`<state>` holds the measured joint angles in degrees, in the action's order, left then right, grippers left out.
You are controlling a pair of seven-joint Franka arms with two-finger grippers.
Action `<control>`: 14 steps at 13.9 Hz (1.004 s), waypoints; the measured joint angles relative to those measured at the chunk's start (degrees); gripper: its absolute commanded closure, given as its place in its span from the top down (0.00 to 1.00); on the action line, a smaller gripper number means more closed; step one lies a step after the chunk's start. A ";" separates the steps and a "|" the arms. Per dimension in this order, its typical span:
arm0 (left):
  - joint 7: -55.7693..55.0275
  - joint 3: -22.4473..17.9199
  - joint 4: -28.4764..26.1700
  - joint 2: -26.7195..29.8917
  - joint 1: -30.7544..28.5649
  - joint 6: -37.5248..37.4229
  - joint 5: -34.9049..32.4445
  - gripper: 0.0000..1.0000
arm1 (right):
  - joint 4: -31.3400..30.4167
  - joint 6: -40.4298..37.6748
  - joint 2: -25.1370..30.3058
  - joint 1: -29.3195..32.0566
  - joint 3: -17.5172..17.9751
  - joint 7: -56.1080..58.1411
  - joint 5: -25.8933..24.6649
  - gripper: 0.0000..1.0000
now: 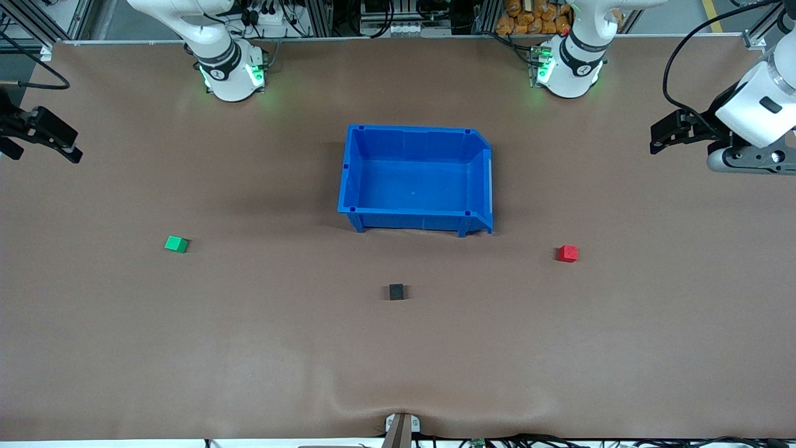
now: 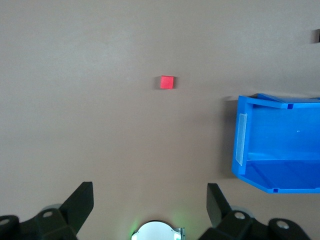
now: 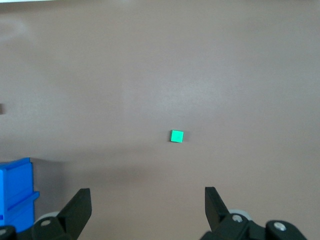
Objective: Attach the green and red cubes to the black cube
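Black cube (image 1: 396, 291) loose on bench (image 1: 249, 348); green (image 1: 176, 244), red (image 1: 567, 253) apart. Likely light, rigid; grip flat sides. Left end effector (image 2: 150, 200), right end effector (image 3: 147, 200) wide open, empty, raised at bench ends.

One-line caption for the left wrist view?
Open left tool high over the table, red cube beside the blue bin.

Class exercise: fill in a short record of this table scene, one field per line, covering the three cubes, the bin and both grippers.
green cube: on the table, toward the right arm's end
red cube: on the table, toward the left arm's end
black cube: alone, nearer the front camera than the blue bin
cubes joined: none
left gripper: open, above the table, holding nothing
right gripper: open, above the table, holding nothing
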<state>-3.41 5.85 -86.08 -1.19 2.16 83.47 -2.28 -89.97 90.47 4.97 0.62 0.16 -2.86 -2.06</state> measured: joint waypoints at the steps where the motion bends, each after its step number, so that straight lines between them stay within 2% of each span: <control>1: 0.00 0.00 0.00 0.00 0.00 0.00 0.00 1.00 | 0.74 -0.72 -0.23 0.00 0.12 0.00 -0.12 1.00; 8: -0.11 -0.16 -0.42 -0.63 -0.01 -0.05 0.00 1.00 | 1.71 -2.36 -0.96 0.03 -0.19 0.00 -0.12 1.00; 14: -0.13 0.10 -1.31 -5.69 0.05 0.88 0.07 1.00 | 1.75 -2.38 -1.28 0.01 -0.01 0.00 -0.02 1.00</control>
<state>-3.54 5.95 -87.39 -6.88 2.21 84.35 -2.21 -88.22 88.09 3.69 0.63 0.15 -2.86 -2.08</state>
